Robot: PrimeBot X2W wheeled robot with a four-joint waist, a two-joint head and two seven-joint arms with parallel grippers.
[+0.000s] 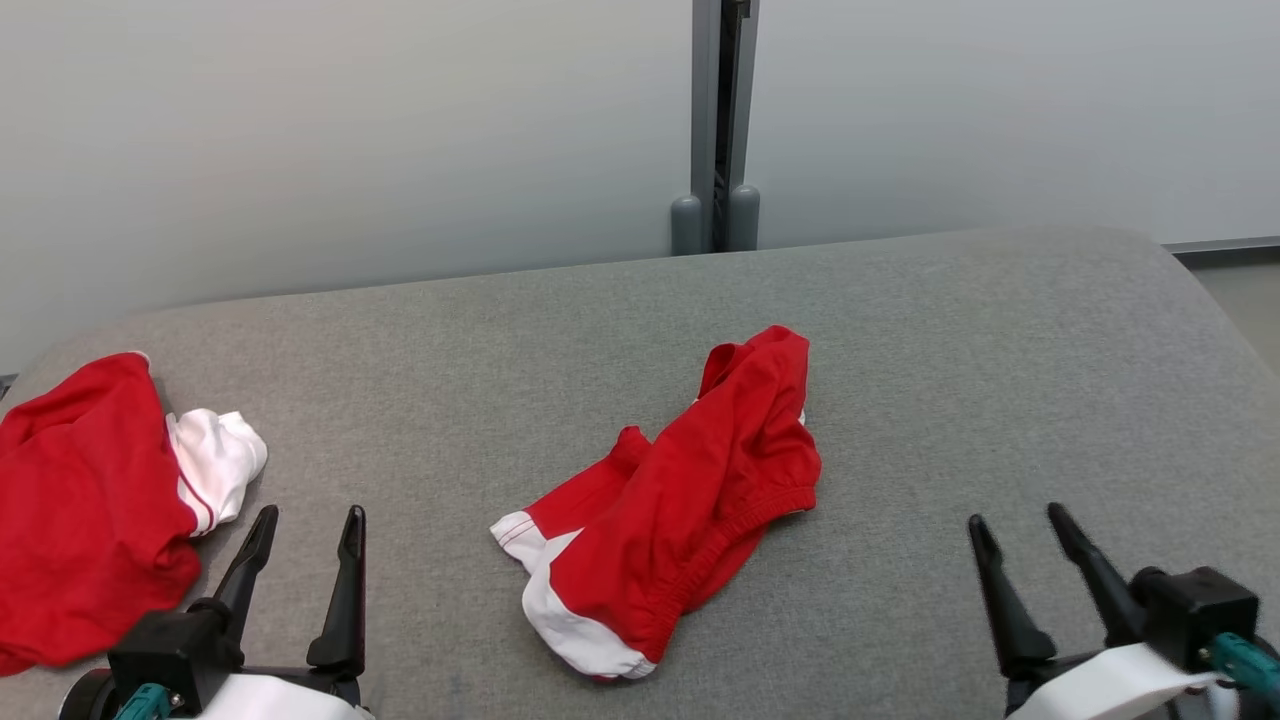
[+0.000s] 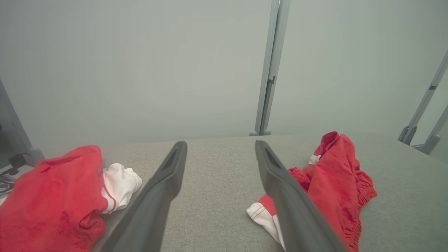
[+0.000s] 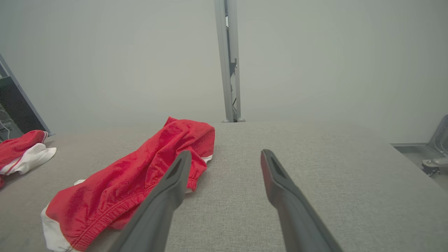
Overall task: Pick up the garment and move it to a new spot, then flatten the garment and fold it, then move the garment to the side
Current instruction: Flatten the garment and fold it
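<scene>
A crumpled red garment (image 1: 690,490) with white hems lies in the middle of the grey table (image 1: 950,380). In the left wrist view the garment (image 2: 336,182) sits right of my fingers; in the right wrist view the garment (image 3: 140,182) sits left of them. My left gripper (image 1: 308,525) hovers open at the lower left, nothing between its fingers. At the lower right my right gripper (image 1: 1020,525) is open and empty too. Both are apart from the cloth.
A second red and white garment (image 1: 90,500) lies bunched at the table's left edge, close to my left gripper, and appears as the second garment (image 2: 59,199) in the left wrist view. A grey post (image 1: 718,130) stands against the pale wall behind the table.
</scene>
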